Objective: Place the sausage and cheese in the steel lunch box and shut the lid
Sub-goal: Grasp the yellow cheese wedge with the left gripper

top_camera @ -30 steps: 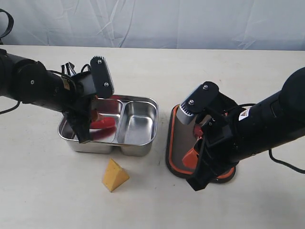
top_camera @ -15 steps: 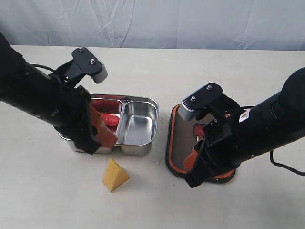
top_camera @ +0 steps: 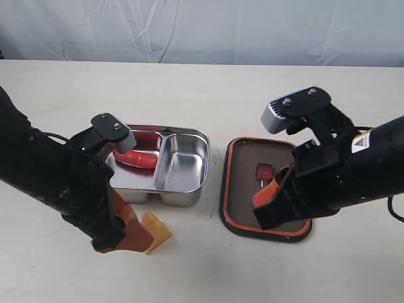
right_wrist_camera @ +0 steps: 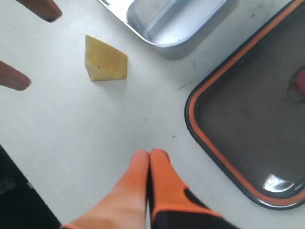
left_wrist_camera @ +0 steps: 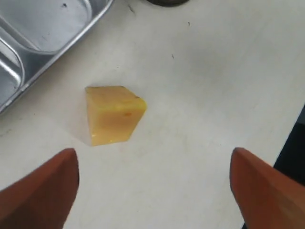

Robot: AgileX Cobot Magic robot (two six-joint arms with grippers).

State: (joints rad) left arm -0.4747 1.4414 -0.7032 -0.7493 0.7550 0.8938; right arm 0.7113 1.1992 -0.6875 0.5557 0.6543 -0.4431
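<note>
The red sausage lies in the left compartment of the steel lunch box. In front of the box, the yellow cheese wedge rests on the table. My left gripper hovers just beside it, open, with nothing between its fingers. In the left wrist view the cheese sits ahead of the open left gripper, nearer one finger. The dark lid lies seal-side up, right of the box. My right gripper is shut and empty above its front part; the right wrist view shows the right gripper pressed together.
A pale cloth backdrop runs along the table's far edge. The box's right compartment holds nothing. In the right wrist view the left gripper's fingers stand near the cheese, with the lid off to one side.
My left gripper has come out of the lunch box, leaving the sausage inside. It moved to the front beside the cheese and opened wider. The right arm rose and shifted right over the lid.
</note>
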